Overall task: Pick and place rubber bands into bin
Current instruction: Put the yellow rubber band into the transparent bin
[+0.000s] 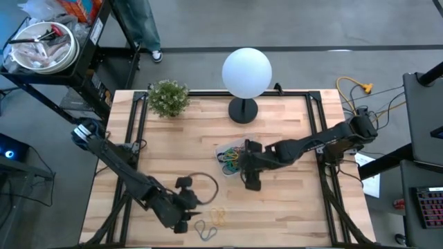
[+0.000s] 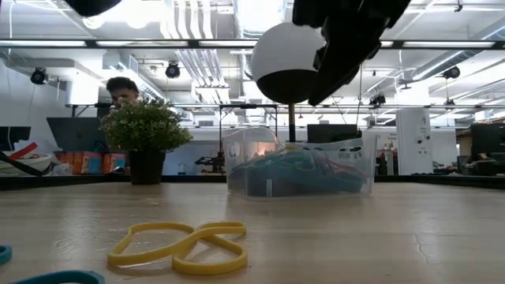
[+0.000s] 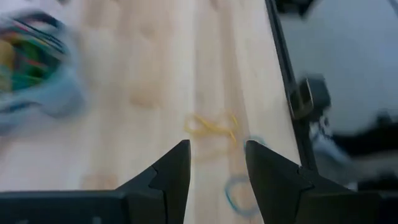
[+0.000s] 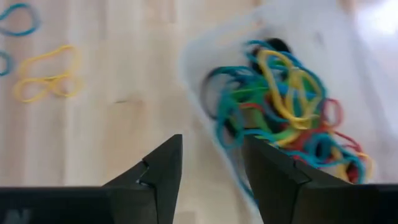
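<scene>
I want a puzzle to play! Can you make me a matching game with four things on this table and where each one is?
Things:
1. yellow rubber bands
2. bin
3. white globe lamp
4. little green plant

Places:
A. at the table's far left corner
B. near the front edge, by the left hand
C. at the middle of the far edge
D. mid-table, beside the right hand, full of colourful bands

Pairs: 1-B, 2-D, 3-C, 4-A

Rubber bands (image 4: 280, 106) fill the bin (image 2: 300, 170); others (image 2: 180, 243) lie before it.
</scene>
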You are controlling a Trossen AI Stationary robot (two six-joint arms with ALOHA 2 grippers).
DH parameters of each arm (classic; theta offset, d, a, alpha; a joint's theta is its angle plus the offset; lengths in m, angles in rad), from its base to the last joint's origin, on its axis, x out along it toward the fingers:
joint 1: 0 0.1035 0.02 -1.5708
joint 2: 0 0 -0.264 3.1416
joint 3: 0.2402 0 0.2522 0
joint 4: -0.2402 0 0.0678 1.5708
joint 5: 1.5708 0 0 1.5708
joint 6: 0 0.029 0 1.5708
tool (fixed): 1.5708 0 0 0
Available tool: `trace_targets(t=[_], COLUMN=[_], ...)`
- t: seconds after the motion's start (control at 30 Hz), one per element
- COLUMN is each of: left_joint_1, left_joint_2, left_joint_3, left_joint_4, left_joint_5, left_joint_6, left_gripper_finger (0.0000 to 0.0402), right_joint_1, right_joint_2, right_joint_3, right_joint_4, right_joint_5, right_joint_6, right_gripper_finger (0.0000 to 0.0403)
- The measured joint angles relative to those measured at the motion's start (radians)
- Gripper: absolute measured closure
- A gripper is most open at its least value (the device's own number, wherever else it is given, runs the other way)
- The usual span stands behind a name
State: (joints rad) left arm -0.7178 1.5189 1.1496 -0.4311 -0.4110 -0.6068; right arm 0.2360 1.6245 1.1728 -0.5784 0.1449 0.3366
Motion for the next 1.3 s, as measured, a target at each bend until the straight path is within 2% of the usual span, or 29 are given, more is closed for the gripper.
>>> trace_targets(t=[0.17,0.6,0.9,1.1,1.3], left_joint_1=[0.009,0.109,0.180,0.201,0.200], left_joint_2=[0.092,0.234,0.299,0.322,0.348], left_joint_3=[-0.001,-0.002,-0.002,-0.002,-0.002], left_joint_4=[-0.005,0.080,0.142,0.161,0.264], left_joint_5=[0.114,0.186,0.262,0.298,0.324], left_joint_6=[0.023,0.088,0.142,0.163,0.240], left_gripper_finger=[0.0262,0.0262,0.0263,0.0275,0.0290], right_joint_1=[0.083,0.289,0.416,0.461,0.465], right_joint_2=[0.000,0.000,0.000,0.001,0.001], right_joint_3=[0.000,-0.004,-0.005,-0.006,-0.013], right_joint_4=[0.027,0.096,0.096,0.091,0.088], right_joint_5=[0.001,0.016,0.149,0.219,0.225], right_joint_6=[0.011,0.230,0.382,0.446,0.475], right_gripper_finger=[0.0241,0.0264,0.0276,0.0277,0.0276])
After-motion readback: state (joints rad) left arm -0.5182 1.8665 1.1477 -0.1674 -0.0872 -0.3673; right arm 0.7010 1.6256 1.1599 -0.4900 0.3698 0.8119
